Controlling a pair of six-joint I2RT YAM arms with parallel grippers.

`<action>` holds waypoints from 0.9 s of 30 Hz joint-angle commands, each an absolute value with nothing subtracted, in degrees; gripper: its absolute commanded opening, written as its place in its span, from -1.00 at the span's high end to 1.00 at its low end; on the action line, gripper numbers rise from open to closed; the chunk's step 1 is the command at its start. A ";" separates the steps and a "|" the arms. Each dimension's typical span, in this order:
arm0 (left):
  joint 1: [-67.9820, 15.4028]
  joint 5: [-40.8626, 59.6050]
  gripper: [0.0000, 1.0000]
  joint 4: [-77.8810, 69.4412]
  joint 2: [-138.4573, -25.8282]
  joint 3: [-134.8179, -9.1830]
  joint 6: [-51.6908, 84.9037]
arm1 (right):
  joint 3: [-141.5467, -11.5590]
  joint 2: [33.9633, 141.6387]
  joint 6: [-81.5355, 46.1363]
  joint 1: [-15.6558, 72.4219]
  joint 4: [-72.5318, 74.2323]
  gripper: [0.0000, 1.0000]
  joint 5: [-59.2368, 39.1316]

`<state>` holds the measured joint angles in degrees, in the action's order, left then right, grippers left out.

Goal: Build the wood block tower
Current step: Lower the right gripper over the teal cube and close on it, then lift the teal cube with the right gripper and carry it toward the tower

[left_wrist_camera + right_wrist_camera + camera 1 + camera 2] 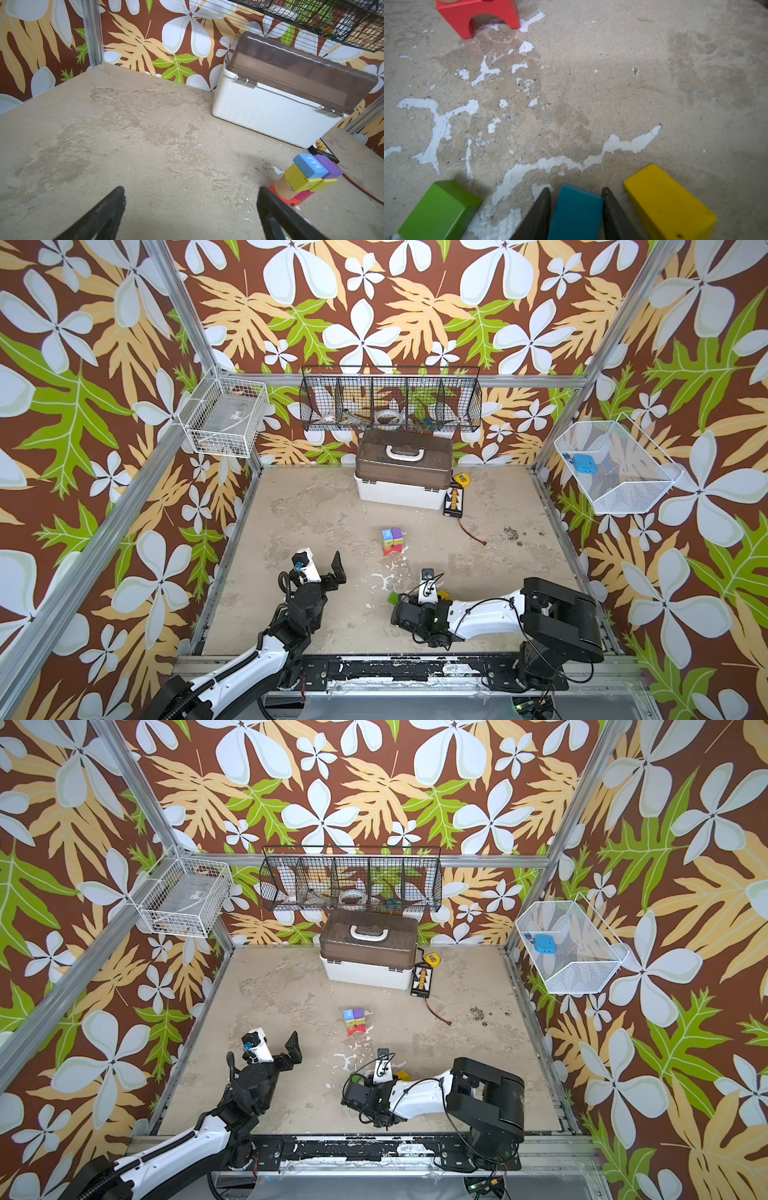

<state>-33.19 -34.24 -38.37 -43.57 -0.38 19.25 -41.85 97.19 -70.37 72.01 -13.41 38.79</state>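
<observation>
The tower [392, 541] is partly built. From the left wrist view, a red arch [291, 201] carries a tan cylinder [283, 188] and a pink piece [303, 196], then two yellow pieces, with a blue cube [310, 166] and a purple cube [328, 168] on top. It stands ahead of the right gripper [576, 189], well apart from it.

At least three blocks are left. The right gripper is partly open around a teal block [576, 212], which seems not yet lifted off the surface [633, 83]. A green block [440, 209] and a yellow block [668, 201] lie loose near it, one on each side. The left gripper [192, 189] hangs spread wide and empty, with the tower ahead of it and off to one side.

In both top views the right arm's wrist hides the teal block, and only slivers of the green and yellow blocks show. The right wrist view cuts the tower off above the arch. I see no rounded cap piece anywhere
</observation>
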 commanded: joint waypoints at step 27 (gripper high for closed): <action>-33.17 -31.72 -1.00 -40.50 -43.64 -0.35 18.03 | -47.22 94.55 -66.78 73.24 -24.10 0.56 34.06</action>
